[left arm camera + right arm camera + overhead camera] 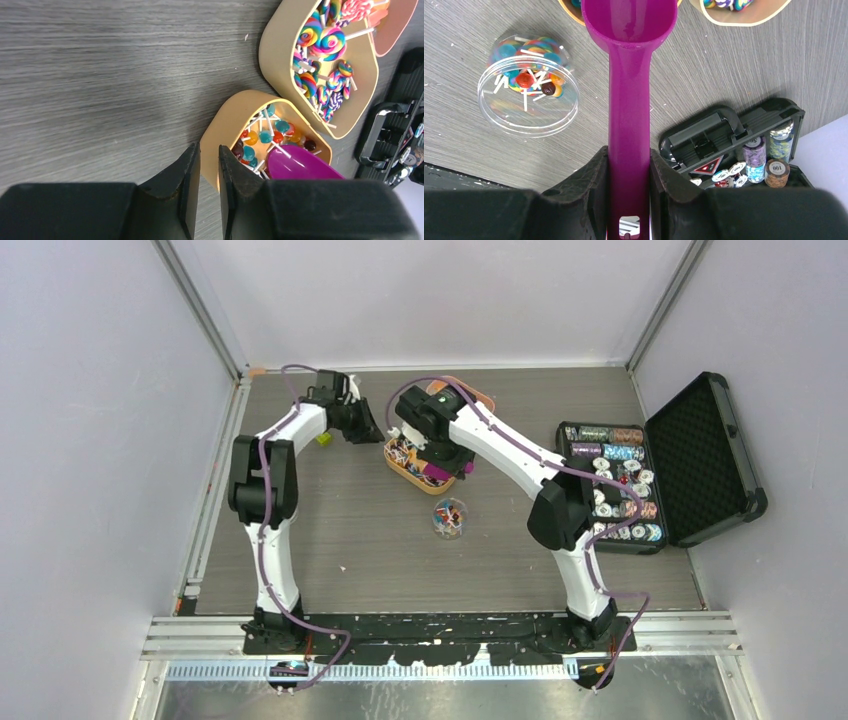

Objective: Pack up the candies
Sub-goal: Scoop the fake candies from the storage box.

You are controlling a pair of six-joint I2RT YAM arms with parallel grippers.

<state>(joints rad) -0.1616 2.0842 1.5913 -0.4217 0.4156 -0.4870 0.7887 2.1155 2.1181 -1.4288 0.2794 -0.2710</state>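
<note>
Small round lollipop candies fill a tan tray. My left gripper straddles that tray's near wall with its jaws nearly together, one finger outside and one over the rim; it sits left of the tray in the top view. My right gripper is shut on the handle of the magenta scoop. The scoop's bowl rests in the tan tray and looks empty. A clear round container holding a few candies stands on the table.
A second tan tray with swirl lollipops lies beyond the first. An open black case of poker chips stands at the right, also in the right wrist view. A small yellow-green item lies by the left arm.
</note>
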